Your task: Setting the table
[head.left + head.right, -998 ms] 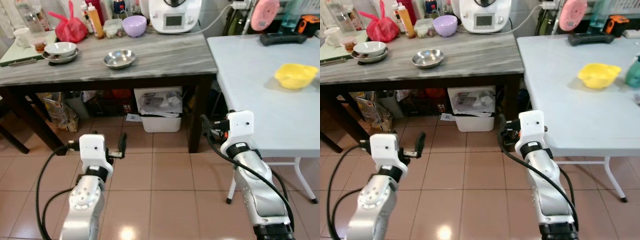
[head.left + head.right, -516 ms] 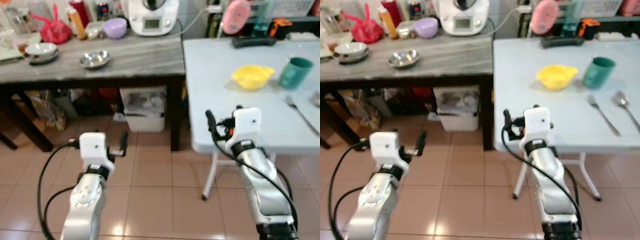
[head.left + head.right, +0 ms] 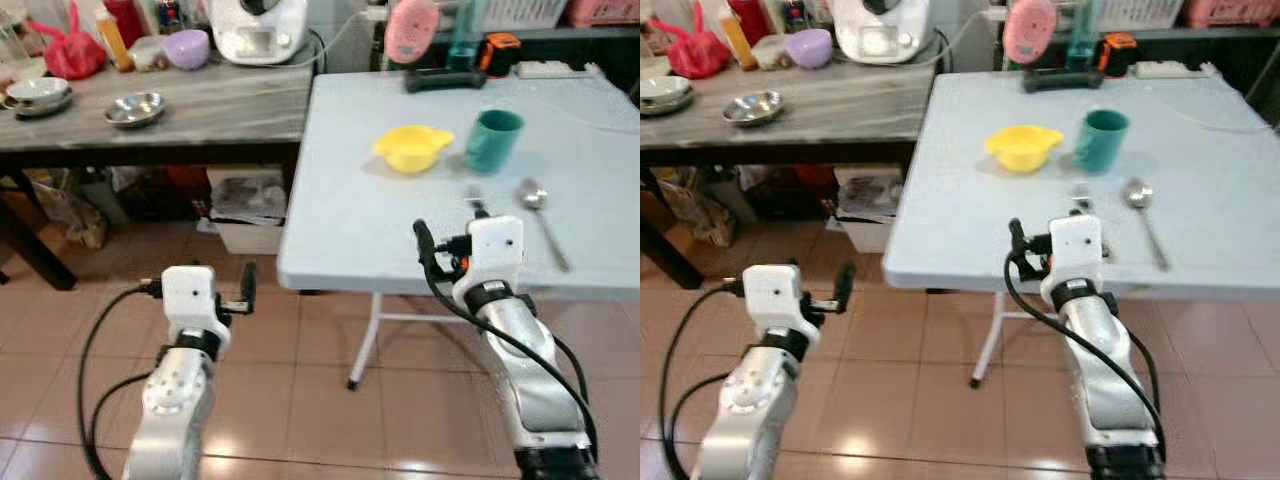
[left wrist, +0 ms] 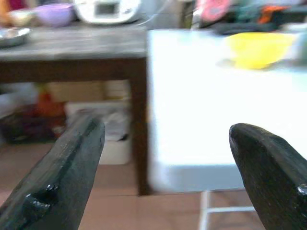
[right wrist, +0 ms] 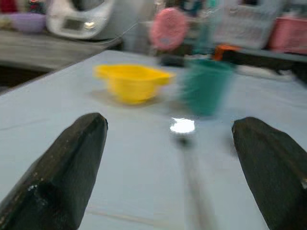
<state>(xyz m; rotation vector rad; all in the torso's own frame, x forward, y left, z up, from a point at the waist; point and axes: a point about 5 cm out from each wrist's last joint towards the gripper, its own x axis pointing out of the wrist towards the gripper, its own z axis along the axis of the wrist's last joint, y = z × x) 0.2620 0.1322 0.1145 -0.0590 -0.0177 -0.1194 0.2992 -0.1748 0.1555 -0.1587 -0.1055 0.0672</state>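
Facing the white table, you have both grippers empty with fingers spread apart. Your right gripper hovers at the near edge; the fork lies directly ahead of it, long axis running away from you. The spoon lies to the fork's right; just beyond stand the green cup and the yellow bowl. Your left gripper hangs off the table's left corner, so I judge the right arm nearer.

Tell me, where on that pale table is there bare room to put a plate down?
The white table is bare along its near-left part, between the yellow bowl and the front edge. It is crowded to the right, around the green cup, fork and spoon.
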